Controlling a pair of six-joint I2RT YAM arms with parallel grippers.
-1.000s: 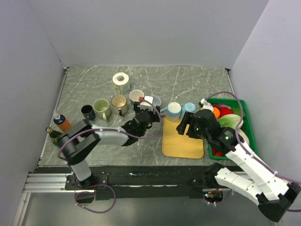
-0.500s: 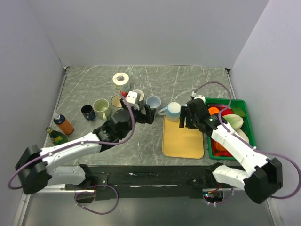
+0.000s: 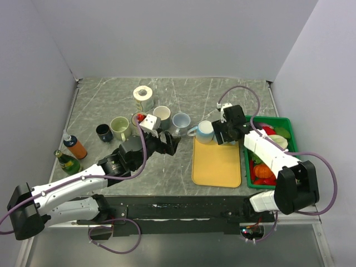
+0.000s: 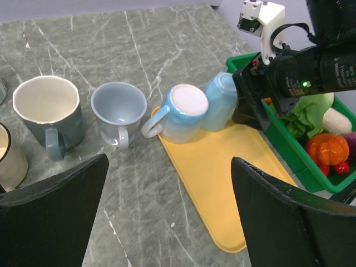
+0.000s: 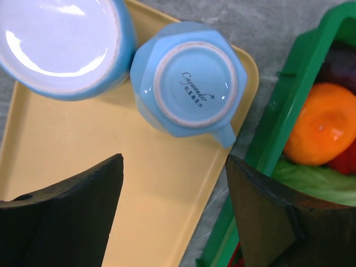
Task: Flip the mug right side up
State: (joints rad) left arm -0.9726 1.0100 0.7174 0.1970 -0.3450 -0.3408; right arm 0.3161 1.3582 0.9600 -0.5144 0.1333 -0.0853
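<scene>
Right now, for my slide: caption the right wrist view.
Open right gripper above an upside-down blue mug on a yellow tray beside a green bin.

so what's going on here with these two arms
The right tool hovers open over a faceted light blue ceramic mug that sits bottom-up on the flat yellow tray, nothing gripped yet. A round light blue mug beside it looks bottom-up too. The left tool is open and empty, off to the tray's left.

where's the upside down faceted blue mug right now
In the right wrist view, the faceted mug stands base-up at the yellow tray's far right corner, between the round blue mug and the green bin.
</scene>
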